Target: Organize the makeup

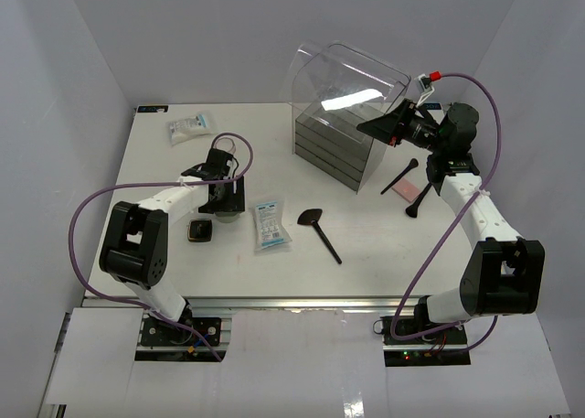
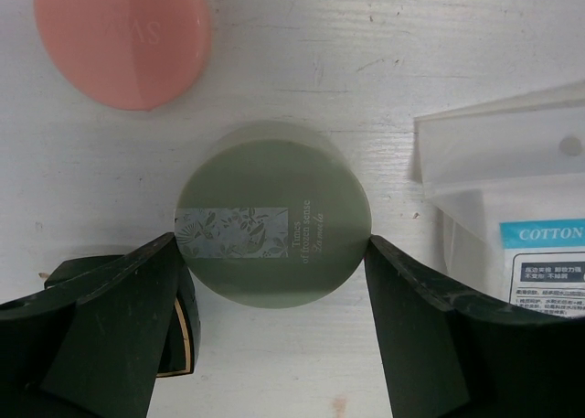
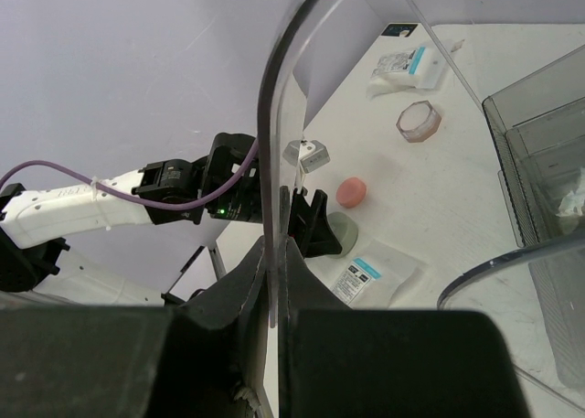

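Observation:
A pale green round compact lies on the white table. My left gripper straddles it, and both fingertips touch its rim. A pink round compact lies just beyond, and a black square compact sits beside the left finger. One white-and-blue packet lies to the right, another at the far left. A flat-headed black brush lies mid-table. A second brush and a pink palette lie right of the box. My right gripper is shut on the clear lid, holding it raised.
The clear plastic box with grey drawers stands at the back centre-right. A small clear faceted jar sits on the table beyond the pink compact. Purple cables loop from both arms. The table's edges run along the white walls.

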### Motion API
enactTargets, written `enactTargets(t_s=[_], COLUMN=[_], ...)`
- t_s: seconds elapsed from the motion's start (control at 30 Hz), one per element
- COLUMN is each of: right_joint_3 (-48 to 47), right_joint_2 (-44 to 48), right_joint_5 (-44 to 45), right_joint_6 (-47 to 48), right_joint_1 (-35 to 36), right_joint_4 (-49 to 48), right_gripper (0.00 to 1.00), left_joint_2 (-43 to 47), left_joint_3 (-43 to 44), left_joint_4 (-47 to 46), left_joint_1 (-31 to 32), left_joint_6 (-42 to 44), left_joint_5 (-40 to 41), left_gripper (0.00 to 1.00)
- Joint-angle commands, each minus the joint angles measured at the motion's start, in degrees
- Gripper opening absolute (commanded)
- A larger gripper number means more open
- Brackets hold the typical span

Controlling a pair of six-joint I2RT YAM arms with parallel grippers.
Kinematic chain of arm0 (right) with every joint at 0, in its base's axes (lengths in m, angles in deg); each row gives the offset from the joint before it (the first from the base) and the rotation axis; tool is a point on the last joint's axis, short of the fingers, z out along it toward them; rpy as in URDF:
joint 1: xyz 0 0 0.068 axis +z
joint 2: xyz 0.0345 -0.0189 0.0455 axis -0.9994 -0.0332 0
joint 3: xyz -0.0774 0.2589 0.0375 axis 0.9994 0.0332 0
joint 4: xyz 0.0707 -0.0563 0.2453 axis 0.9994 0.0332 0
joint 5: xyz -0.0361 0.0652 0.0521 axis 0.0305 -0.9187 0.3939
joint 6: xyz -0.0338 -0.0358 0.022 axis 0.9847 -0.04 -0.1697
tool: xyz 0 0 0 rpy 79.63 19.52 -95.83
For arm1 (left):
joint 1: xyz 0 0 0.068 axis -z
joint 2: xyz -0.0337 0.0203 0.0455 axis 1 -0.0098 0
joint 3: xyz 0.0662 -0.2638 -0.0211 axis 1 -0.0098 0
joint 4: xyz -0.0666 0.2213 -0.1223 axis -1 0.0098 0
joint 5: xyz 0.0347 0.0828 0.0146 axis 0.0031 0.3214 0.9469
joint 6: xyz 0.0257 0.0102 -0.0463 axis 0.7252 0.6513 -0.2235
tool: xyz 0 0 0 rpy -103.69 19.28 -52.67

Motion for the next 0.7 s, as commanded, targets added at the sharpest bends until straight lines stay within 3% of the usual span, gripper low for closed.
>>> enactTargets(t_s=[0.0,0.2,0.27,0.43,0.67], right_joint_3=[-0.2,-0.1,0.0,0.2,0.4], right_joint_2=[1.3,1.5,1.7,1.8,2.0], right_joint_5=[-2.0,-2.1,-2.1,-2.2,-2.3], right_joint_6=[-0.2,-0.3,-0.5,-0.5,-0.6], right_joint_1=[-0.2,-0.1,-0.1,-0.2,-0.1], right_joint_4=[-5.9,-6.1,-6.1,-6.2,-6.3], right_gripper=[0.08,0.08,0.08,0.08,0.08], left_joint_2=[-0.3,-0.3,0.5,6.2,14.6], left_joint_3=[0.7,0.8,1.0,0.5,-0.8], left_joint_4=[0.1,0.0,-0.2,-2.2,-7.4], left_joint_1=[-0.1,-0.1,0.0,0.6,1.1], left_joint_6=[0.1,0.1,0.0,-0.7,-3.4], left_joint_5=[0.6,-1.1,-1.7,-4.9,-12.5], left_gripper=[0.85,0.61,0.46,0.29,0.17])
